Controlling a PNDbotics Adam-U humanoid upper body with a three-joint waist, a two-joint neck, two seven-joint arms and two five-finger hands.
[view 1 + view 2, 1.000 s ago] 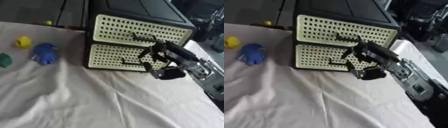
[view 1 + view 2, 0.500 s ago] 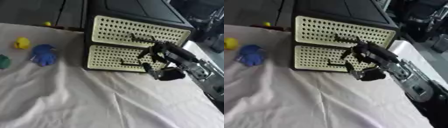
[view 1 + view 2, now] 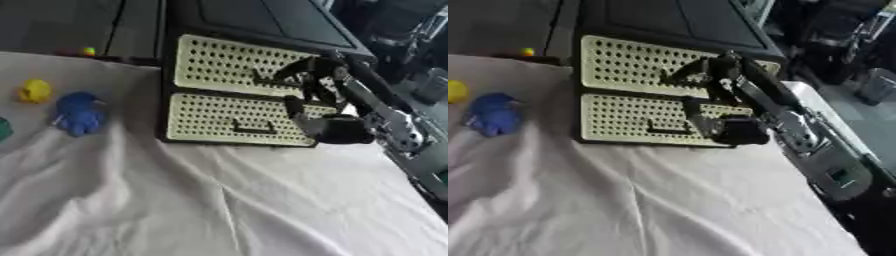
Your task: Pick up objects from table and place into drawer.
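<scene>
A black cabinet [image 3: 262, 20] stands at the far side of a table covered with a wrinkled white cloth [image 3: 219, 200]. Its front carries two cream perforated drawer fronts, an upper drawer [image 3: 236, 65] and a lower drawer [image 3: 227, 120], both shut flush with the cabinet. The right hand [image 3: 319, 100] comes in from the right side on a black and silver arm and is up against the drawer fronts: upper fingers [image 3: 293, 70] reach to the dark handle of the upper drawer and curl at it, while the thumb [image 3: 302, 122] hangs down in front of the lower drawer's right end (whether the fingers truly close round the handle is too blurred to tell). The lower drawer's handle [image 3: 251, 130] is untouched, just left of the thumb.

The objects lie well apart from the hand on the left of the cloth: a blue toy [image 3: 79, 112], a yellow toy [image 3: 35, 91] just beside it, and a green piece [image 3: 3, 129] cut by the left edge. A small yellow and red thing [image 3: 86, 51] sits at the cloth's far edge
</scene>
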